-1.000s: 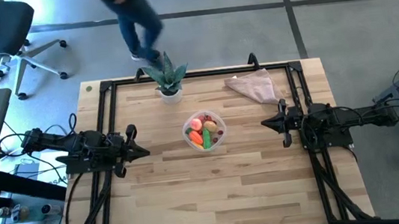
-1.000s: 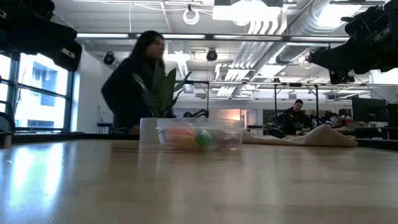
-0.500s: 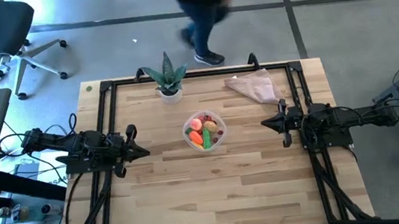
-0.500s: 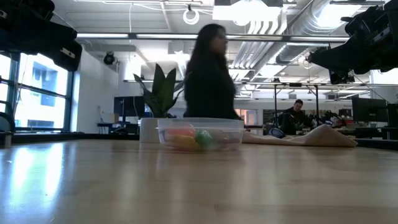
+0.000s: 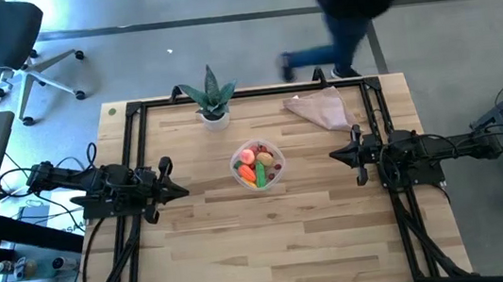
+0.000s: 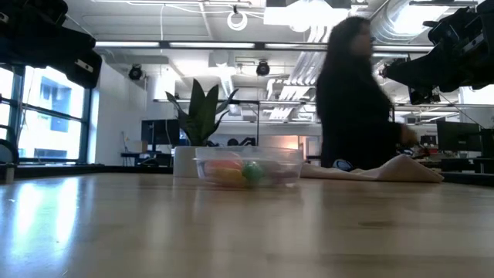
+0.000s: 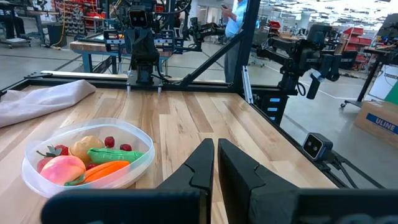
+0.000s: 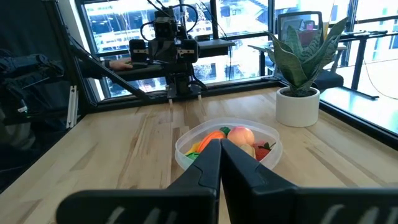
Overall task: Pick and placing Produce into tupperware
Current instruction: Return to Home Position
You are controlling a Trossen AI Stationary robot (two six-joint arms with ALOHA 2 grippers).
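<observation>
The toy produce (image 7: 93, 158) — light, hard, probably slick, best pinched across a narrow middle — lies heaped in the round clear tupperware (image 7: 140, 163), midway between the left gripper (image 5: 182, 192) and right gripper (image 5: 334, 156), both with fingers pressed together.

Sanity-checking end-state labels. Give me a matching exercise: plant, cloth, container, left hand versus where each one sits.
Things:
1. plant
2. cloth
3. container
4. left hand

Places:
A. middle of the table, holding the toy produce
B. far edge, right half
C. left side of the table, shut and empty
D. far edge, left half

Pairs: 1-D, 2-B, 3-A, 4-C.
The right hand sits opposite on the right side, also shut and empty.
</observation>
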